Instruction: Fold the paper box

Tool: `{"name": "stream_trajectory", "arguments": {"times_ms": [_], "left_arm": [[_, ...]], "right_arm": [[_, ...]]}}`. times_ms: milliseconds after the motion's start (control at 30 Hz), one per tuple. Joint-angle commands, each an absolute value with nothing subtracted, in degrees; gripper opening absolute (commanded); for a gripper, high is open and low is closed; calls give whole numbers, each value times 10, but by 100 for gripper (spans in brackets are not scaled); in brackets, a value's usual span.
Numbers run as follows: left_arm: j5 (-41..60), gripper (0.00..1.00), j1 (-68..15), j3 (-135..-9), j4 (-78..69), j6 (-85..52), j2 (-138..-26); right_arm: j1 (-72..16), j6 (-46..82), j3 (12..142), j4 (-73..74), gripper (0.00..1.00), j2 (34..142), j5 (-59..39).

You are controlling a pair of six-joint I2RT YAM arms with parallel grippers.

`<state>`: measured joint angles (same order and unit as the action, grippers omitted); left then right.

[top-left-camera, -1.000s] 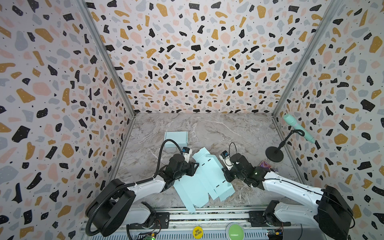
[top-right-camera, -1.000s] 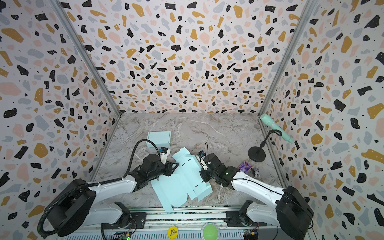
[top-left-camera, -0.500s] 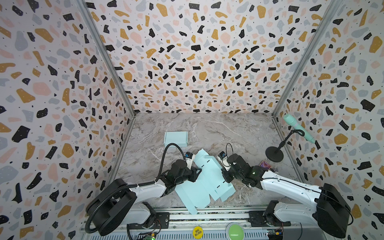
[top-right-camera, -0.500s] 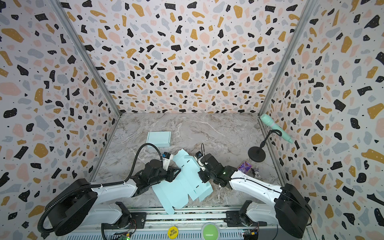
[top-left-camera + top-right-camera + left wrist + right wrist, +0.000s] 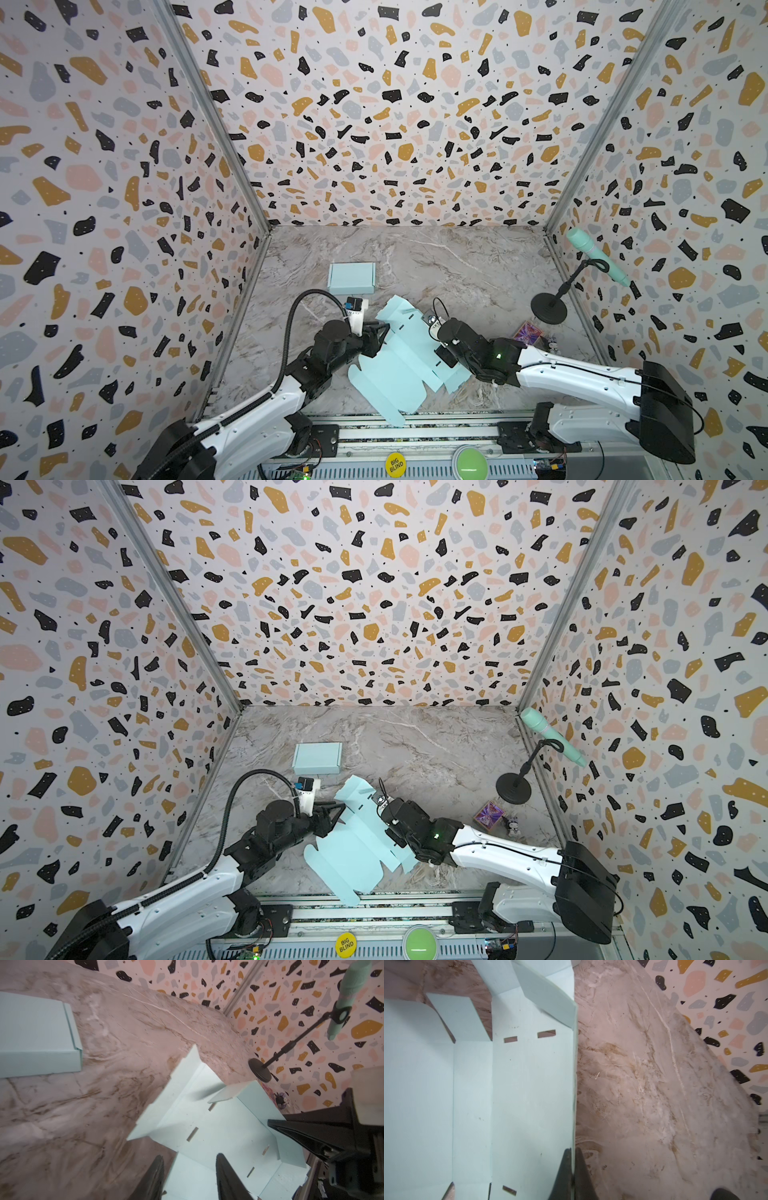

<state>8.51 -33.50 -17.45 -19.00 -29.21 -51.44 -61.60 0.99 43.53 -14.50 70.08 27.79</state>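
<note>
The paper box is a pale blue flat cut-out lying near the front of the marble table, with a few flaps partly raised; it also shows in a top view. My left gripper is at its left edge. In the left wrist view the left gripper is open, one finger over the table and the other finger over the paper box. My right gripper is shut on the raised right edge of the paper box, the thin sheet pinched between the fingertips of the right gripper.
A finished pale blue box stands behind the left gripper. At the right wall stands a mint microphone on a black stand. A small colourful cube and a tiny figurine lie beside the right arm.
The left gripper's jaws have widened, and it has risen a little at the sheet's left edge. The right gripper keeps its pinch.
</note>
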Motion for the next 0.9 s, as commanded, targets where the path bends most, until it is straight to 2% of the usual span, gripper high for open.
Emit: {"name": "stream_trajectory", "arguments": {"times_ms": [0, 167, 267, 500, 667, 867], "left_arm": [[107, 43, -285, -192, -168, -279, -506], [110, 40, -200, -230, -191, -289, -550], [146, 40, -163, -248, -242, -297, -606], [223, 40, -160, -307, -265, -259, -743], [222, 41, -162, -287, -286, -250, -770], [226, 41, -188, -261, -317, -252, -783]], "right_arm": [[-631, -22, 473, -156, 0, 717, 366], [-671, -51, 497, -152, 0, 772, 439], [-695, -72, 507, -148, 0, 804, 486], [-725, -143, 499, -102, 0, 843, 543], [-738, -195, 481, -50, 0, 847, 574], [-763, -323, 439, 67, 0, 843, 600]]}}
